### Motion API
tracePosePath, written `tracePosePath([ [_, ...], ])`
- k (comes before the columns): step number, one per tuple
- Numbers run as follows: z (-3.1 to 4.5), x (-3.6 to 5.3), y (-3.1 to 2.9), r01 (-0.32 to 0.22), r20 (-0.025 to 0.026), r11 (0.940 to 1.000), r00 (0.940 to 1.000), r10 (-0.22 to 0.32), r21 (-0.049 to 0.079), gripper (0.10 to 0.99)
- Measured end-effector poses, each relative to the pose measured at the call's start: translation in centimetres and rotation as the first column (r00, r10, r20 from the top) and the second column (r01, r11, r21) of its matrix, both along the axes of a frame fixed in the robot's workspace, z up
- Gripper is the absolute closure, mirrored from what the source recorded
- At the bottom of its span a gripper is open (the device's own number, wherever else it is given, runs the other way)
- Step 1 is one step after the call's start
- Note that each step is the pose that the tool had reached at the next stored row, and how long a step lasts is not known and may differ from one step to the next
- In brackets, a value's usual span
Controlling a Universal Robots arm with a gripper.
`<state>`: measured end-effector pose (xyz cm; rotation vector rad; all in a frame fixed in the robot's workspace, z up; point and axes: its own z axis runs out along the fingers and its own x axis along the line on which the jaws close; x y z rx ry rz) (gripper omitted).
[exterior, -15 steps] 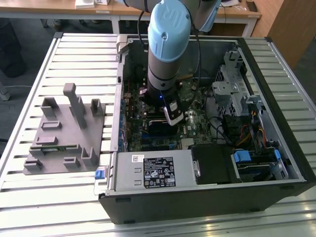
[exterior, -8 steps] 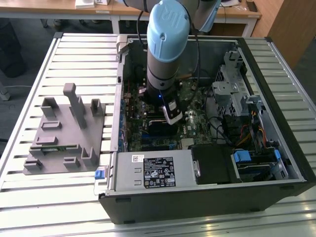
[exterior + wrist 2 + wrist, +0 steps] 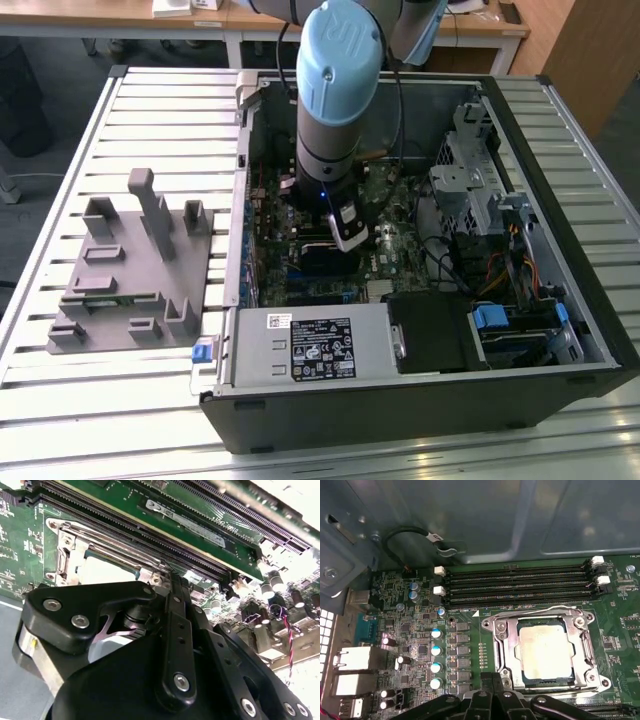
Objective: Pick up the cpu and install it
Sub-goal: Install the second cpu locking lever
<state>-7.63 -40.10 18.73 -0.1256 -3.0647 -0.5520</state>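
The cpu (image 3: 544,651), a pale silver square, lies flat inside the metal socket frame (image 3: 502,645) on the green motherboard (image 3: 465,645). In the second wrist view the cpu (image 3: 102,571) shows beyond the black gripper linkage. My gripper (image 3: 492,679) hangs just off one edge of the socket, its two black fingers pressed together with nothing between them. Its tip (image 3: 171,576) sits close above the board, apart from the cpu. In the exterior view the gripper (image 3: 346,238) reaches down into the open computer case (image 3: 560,130) over the board's middle.
A grey plastic fixture (image 3: 130,270) lies on the slatted table at the exterior view's left. A silver box with a white label (image 3: 310,345) fills the case's near side. Memory slots (image 3: 520,582) run beside the socket; drive cages and cables (image 3: 490,210) crowd the right.
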Motion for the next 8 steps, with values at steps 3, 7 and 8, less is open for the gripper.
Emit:
tracePosePath([
  [3, -0.02, 0.0, 0.02, 0.0, 0.0003, 1.0, 1.0, 0.0, -0.004, 0.98],
  [7, 0.1, -0.02, 0.02, 0.0, 0.0001, 1.0, 1.0, 0.0, -0.005, 0.98],
  [8, 0.19, -0.02, 0.02, 0.0, 0.0001, 1.0, 1.0, 0.0, -0.005, 0.98],
])
